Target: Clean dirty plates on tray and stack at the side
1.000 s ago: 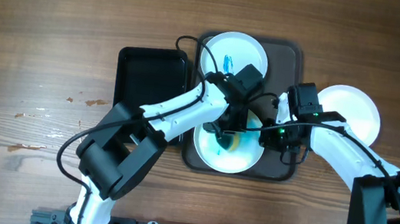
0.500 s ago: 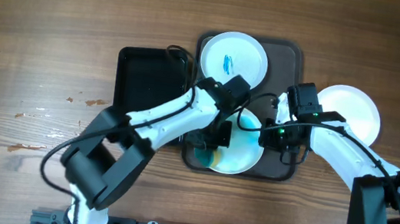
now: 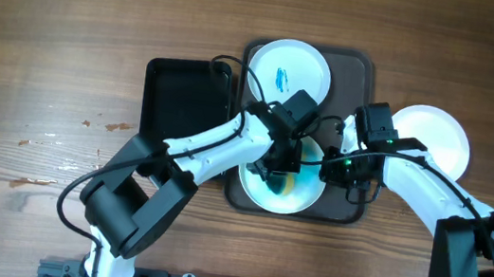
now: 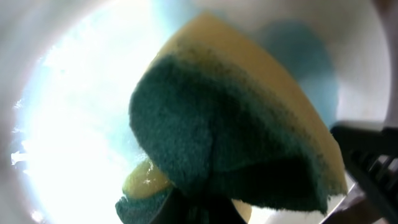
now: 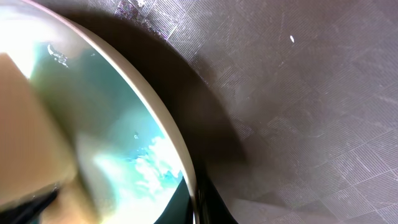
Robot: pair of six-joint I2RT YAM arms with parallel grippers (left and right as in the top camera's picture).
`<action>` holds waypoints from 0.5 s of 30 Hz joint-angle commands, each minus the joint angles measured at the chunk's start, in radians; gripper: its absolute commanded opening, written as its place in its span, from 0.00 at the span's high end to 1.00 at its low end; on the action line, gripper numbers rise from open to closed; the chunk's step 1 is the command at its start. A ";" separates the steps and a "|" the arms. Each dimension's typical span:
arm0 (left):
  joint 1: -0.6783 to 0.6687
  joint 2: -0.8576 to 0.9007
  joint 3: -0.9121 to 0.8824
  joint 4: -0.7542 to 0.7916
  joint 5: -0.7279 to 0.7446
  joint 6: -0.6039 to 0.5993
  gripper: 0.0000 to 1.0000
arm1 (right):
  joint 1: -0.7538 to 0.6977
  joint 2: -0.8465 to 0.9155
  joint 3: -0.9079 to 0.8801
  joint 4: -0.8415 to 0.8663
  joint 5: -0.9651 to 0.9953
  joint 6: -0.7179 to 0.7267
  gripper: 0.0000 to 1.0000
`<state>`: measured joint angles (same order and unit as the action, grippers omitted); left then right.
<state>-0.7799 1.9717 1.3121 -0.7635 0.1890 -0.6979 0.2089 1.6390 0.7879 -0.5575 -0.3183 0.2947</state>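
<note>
The dark brown tray (image 3: 363, 70) holds two white plates. The far plate (image 3: 287, 70) has a blue smear. The near plate (image 3: 295, 195) is wet and bluish. My left gripper (image 3: 280, 167) is shut on a green and yellow sponge (image 4: 236, 137) pressed onto the near plate (image 4: 68, 118). My right gripper (image 3: 331, 167) is shut on that plate's right rim (image 5: 158, 121), one finger above it and one below, over the tray (image 5: 311, 93). A third white plate (image 3: 438, 140) lies on the table to the right of the tray.
A smaller glossy black tray (image 3: 183, 100) stands just left of the brown tray, under the left arm. Cables loop over the far plate's left edge. The wooden table (image 3: 50, 36) surrounds the trays.
My left gripper swept the sponge to the plate's left side and has come back toward its centre. The right gripper and the plates have not moved.
</note>
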 commanded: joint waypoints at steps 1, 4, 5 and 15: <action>0.006 0.035 -0.020 -0.200 -0.085 -0.012 0.96 | -0.007 0.033 -0.013 -0.011 0.101 0.022 0.96; 0.021 0.030 -0.020 -0.293 -0.133 0.011 0.96 | -0.007 0.033 -0.013 -0.012 0.101 0.022 0.96; 0.032 0.017 -0.020 -0.309 -0.133 0.014 0.96 | -0.007 0.033 -0.013 -0.011 0.101 0.022 0.96; 0.035 -0.062 -0.019 0.151 0.002 0.008 0.96 | -0.007 0.033 -0.013 -0.010 0.101 0.022 0.96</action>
<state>-0.7437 1.9186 1.2964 -0.6853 0.1642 -0.6937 0.2134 1.6390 0.7879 -0.5632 -0.3286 0.2970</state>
